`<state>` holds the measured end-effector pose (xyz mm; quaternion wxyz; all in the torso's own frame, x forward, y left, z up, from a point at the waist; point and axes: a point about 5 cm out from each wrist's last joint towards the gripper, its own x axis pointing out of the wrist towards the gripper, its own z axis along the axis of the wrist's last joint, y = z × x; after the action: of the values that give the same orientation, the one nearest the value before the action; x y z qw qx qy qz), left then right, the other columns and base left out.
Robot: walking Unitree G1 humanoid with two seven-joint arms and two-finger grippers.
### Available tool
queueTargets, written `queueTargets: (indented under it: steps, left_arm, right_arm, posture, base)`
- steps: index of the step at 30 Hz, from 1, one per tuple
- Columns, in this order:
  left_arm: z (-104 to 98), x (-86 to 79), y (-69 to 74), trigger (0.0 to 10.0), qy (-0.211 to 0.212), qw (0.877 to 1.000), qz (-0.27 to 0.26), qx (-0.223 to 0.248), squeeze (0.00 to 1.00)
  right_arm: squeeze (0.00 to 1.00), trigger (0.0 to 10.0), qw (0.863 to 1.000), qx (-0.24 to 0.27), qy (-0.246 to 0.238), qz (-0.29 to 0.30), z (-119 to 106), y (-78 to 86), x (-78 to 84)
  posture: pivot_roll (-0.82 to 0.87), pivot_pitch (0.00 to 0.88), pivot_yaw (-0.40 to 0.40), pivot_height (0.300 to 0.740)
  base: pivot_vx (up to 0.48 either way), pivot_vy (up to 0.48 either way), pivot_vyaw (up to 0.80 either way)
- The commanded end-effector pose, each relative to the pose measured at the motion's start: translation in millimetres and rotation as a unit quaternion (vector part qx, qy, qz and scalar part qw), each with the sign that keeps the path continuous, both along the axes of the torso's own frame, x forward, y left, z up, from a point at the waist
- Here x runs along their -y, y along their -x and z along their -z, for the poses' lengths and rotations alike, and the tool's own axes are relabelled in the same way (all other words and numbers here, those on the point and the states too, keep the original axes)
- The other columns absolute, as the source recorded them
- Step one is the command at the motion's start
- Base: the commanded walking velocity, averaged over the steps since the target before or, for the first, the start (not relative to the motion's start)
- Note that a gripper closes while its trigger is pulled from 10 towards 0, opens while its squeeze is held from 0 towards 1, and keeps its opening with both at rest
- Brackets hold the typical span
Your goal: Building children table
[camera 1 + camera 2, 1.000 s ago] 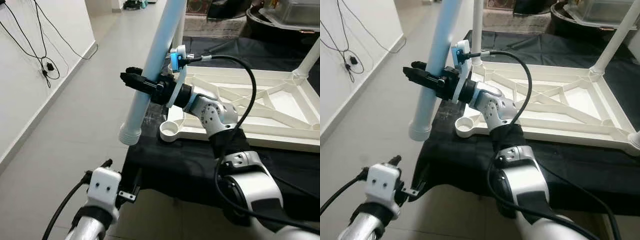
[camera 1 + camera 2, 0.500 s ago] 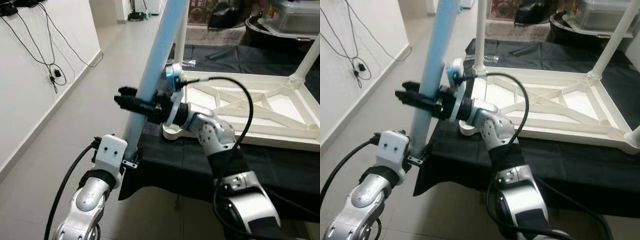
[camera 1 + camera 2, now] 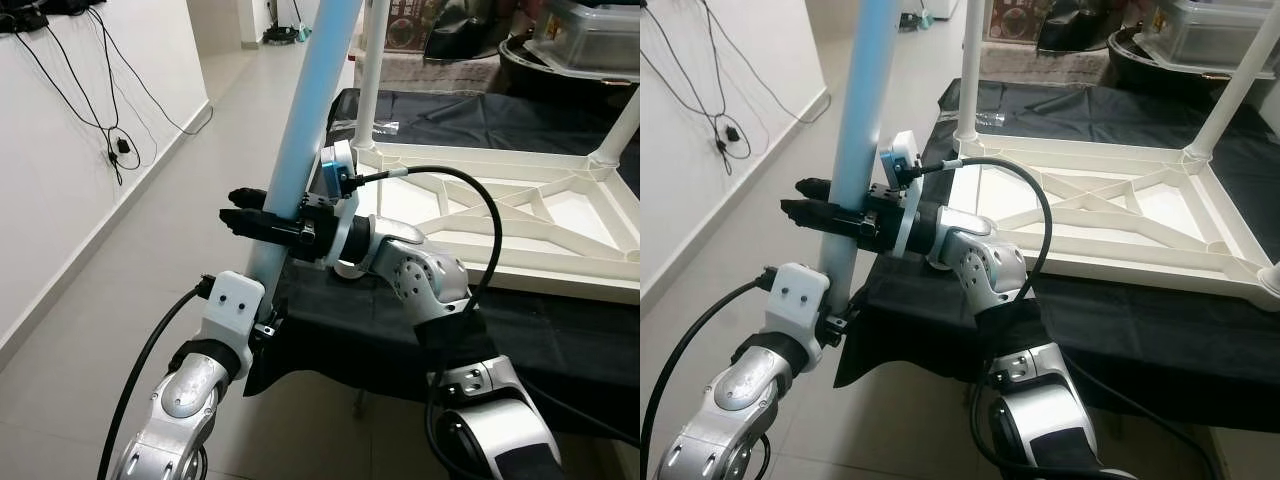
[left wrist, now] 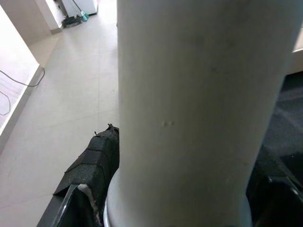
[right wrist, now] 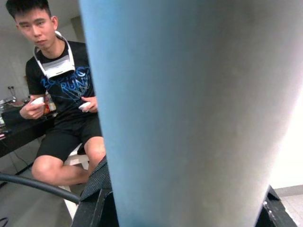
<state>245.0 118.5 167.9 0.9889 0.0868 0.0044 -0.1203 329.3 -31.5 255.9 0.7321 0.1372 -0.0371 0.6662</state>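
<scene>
While the blue leg stands nearly upright off the corner of the upturned table, both arms are gathered at its lower part.

Landmark: the upturned white children's table (image 3: 1110, 215), lying top-down on a black cloth (image 3: 1160, 330) that covers the desk.

Blue leg: a pale blue tube (image 3: 305, 130), just off the table's near left corner, leaning slightly with its top toward the table; its lower end sits beyond the cloth's edge, above the tiled floor (image 3: 110, 300).

Right pincer: (image 3: 250, 222) reaches out from the table side, its two black fingers closed on the blue leg about midway up the part in view, one finger on each side of the tube.

Left pincer: (image 3: 835, 322) comes up from below, at the leg's lower end, just under the right pincer; how far its fingers are open cannot be told, as the wrist block hides them.

Left wrist view: the leg's pale surface (image 4: 199, 109) stands very close, with black cloth and floor behind.

Fitted legs: white legs stand up from the table's far left corner (image 3: 968, 70) and far right corner (image 3: 1230, 85).

Person: seated, in a black shirt and shorts (image 5: 64, 109), seen past the tube from the right wrist.

Wall: cables (image 3: 115, 110) hang on the white wall, well apart from the table on its left.
</scene>
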Motion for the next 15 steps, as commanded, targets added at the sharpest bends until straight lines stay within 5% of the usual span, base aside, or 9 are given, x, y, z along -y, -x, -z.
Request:
queueTargets:
  steps: [1,3,4,7,8,9,10,14,15]
  left_arm:
    - [10,-15.0,-3.1,0.0,-0.022,0.998,-0.05,-0.023,0.0]
    - [12,-15.9,-2.3,0.0,-0.026,0.998,-0.054,-0.029,0.0]
    - [13,-15.3,-0.1,10.0,-0.014,0.998,-0.046,-0.036,0.0]
    - [12,-14.2,7.6,10.0,0.028,0.999,-0.019,-0.04,0.0]
    - [12,-14.7,12.3,10.0,0.048,0.998,-0.004,-0.045,0.0]
    - [12,-14.7,12.3,10.0,0.048,0.998,-0.004,-0.045,0.0]
    - [12,-15.4,20.0,10.0,0.074,0.995,0.025,-0.056,0.0]
    - [12,-15.4,25.2,10.0,0.09,0.993,0.044,-0.064,0.0]
    - [13,-15.4,32.3,10.0,0.121,0.987,0.071,-0.08,0.0]
  right_arm:
    - [0.0,10.0,1.0,-0.015,0.012,0.014,5,-2.1,0.1]
    - [0.0,10.0,0.998,-0.008,0.01,0.058,4,-9.1,1.2]
    - [1.0,10.0,0.995,-0.017,0.007,0.093,5,-15.7,3.4]
    - [1.0,10.0,0.989,-0.012,0.01,0.145,4,-23.8,9.5]
    - [0.83,10.0,0.989,-0.017,0.007,0.145,4,-24.9,13.1]
    - [0.83,10.0,0.989,-0.017,0.007,0.145,4,-24.9,13.1]
    - [0.0,10.0,0.992,-0.015,0.008,0.122,4,-23.2,17.2]
    - [0.0,10.0,0.994,-0.015,0.008,0.104,3,-21.6,20.0]
    - [0.0,10.0,0.997,-0.015,0.007,0.069,3,-18.3,23.4]
  posture:
    - [0.12,0.049,-0.007,0.74]
    - [0.12,0.056,-0.009,0.74]
    - [0.12,0.056,-0.009,0.74]
    - [0.12,0.056,-0.009,0.74]
    - [0.12,0.056,-0.009,0.74]
    - [0.12,0.056,-0.009,0.74]
    - [0.12,0.056,-0.009,0.74]
    - [0.12,0.061,-0.007,0.74]
    - [0.12,0.061,-0.007,0.74]
  base:
    - [0.0,0.0,0.0]
    - [0.0,0.0,0.0]
    - [0.0,0.0,0.0]
    - [0.0,0.0,0.0]
    - [0.0,0.0,0.0]
    - [0.0,0.0,0.0]
    - [0.0,0.0,0.0]
    - [0.0,0.0,0.0]
    - [0.0,0.0,0.0]
